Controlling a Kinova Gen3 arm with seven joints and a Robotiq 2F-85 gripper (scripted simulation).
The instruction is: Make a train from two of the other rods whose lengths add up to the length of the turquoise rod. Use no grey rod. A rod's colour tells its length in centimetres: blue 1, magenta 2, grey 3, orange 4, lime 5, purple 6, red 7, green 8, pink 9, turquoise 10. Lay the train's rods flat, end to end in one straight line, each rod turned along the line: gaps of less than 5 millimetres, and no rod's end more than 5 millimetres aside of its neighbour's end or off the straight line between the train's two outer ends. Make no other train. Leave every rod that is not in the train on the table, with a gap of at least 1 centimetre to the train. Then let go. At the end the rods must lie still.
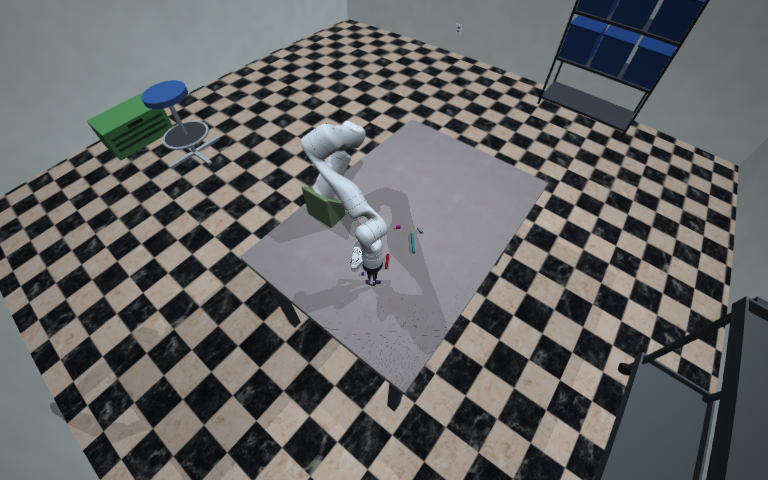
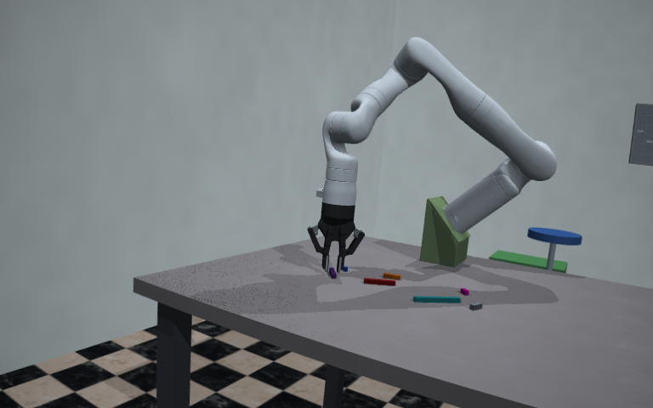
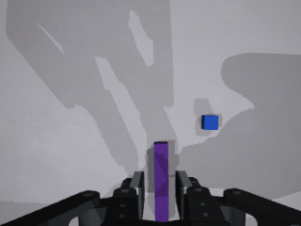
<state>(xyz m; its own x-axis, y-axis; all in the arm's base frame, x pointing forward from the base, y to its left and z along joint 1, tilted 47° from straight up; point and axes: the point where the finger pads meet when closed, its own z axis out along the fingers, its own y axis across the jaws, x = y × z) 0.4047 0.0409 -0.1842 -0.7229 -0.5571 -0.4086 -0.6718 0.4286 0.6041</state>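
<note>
My gripper points down, partly open. The purple rod lies between its fingers, with a gap on each side in the wrist view. The blue rod lies near it. The red rod lies apart, with the orange rod beside it; the arm hides the orange one in the top view. The turquoise rod lies farther off. No two rods lie end to end.
The magenta rod and the grey rod lie near one end of the turquoise rod. The green arm base stands at the edge of the table.
</note>
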